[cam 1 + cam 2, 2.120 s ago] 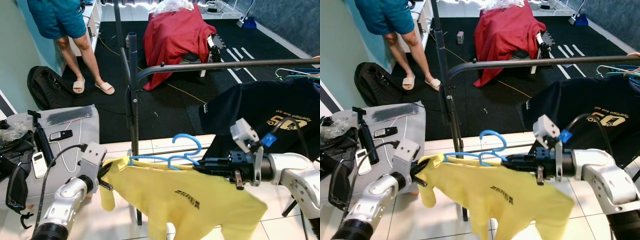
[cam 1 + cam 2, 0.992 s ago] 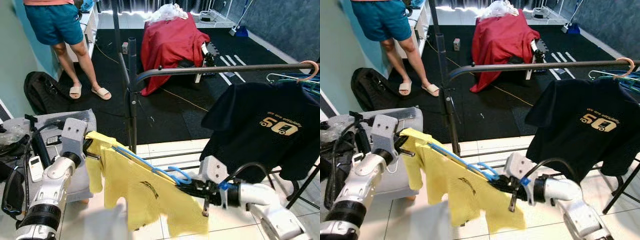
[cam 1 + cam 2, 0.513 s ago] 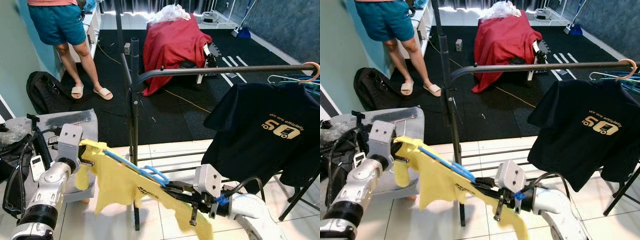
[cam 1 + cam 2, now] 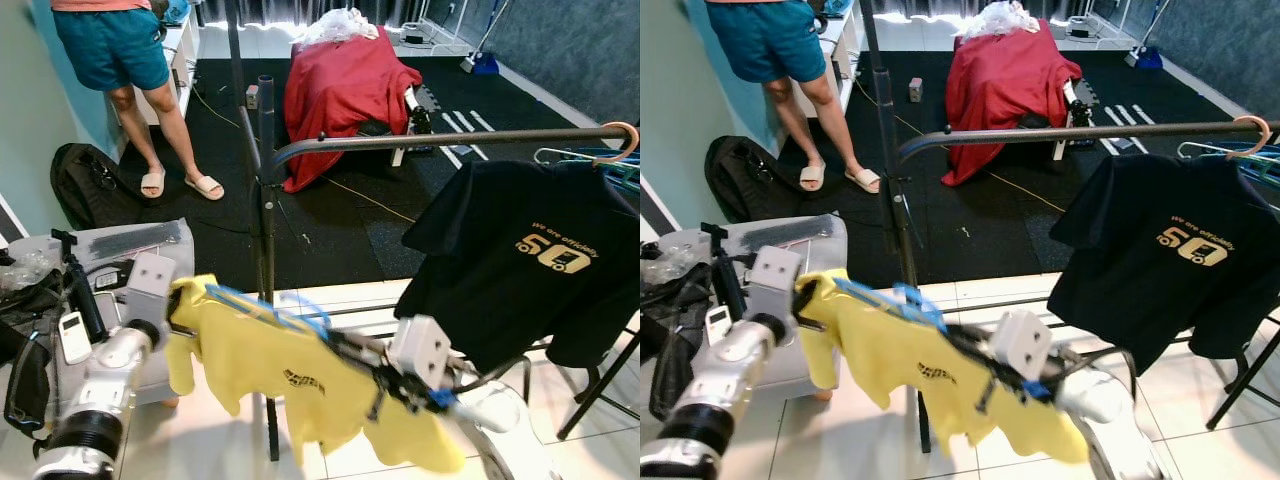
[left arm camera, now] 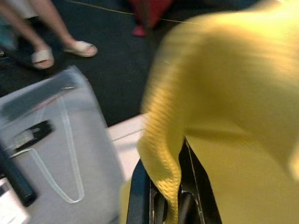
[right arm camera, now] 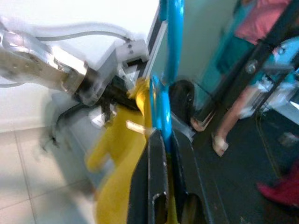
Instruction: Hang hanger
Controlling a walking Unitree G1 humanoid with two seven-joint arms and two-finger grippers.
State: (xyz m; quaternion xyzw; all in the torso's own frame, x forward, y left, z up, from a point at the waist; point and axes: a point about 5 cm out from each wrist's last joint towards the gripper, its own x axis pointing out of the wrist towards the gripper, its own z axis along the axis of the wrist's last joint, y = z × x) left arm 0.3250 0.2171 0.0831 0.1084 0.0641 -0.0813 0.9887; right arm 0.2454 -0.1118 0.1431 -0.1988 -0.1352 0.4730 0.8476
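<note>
- Right now my left gripper (image 5: 170,205) is clamped on the sleeve end of the yellow shirt (image 4: 290,375); in the left wrist view the knit fabric is pinched between my two black fingers (image 5: 139,193).
- My right gripper (image 6: 163,154) is closed around the blue hanger (image 6: 167,70), the blue plastic running up between the fingers in the right wrist view.
- From the head views, the shirt is stretched between my two arms, sagging in the middle, with its far end drooping below my right wrist.
- Bits of the hanger poke out along the shirt's upper edge, just in front of the rack's upright pole (image 4: 264,200).
- Overhead and beyond, the horizontal rail (image 4: 450,140) of the clothes rack runs off to my right; the hanger sits below it, not on it.
- A dark T-shirt (image 4: 520,265) with a gold print hangs from that rail on my right, well apart from the yellow one.
- On my left, there is a grey case (image 4: 150,240), a remote (image 4: 74,335) beside it.
- Further back, a person (image 4: 125,60) in teal shorts and sandals stands on the dark carpet.
- Behind the rack, a red cloth (image 4: 340,85) is draped over something bulky.
- The head views are motion-blurred around my right arm.
</note>
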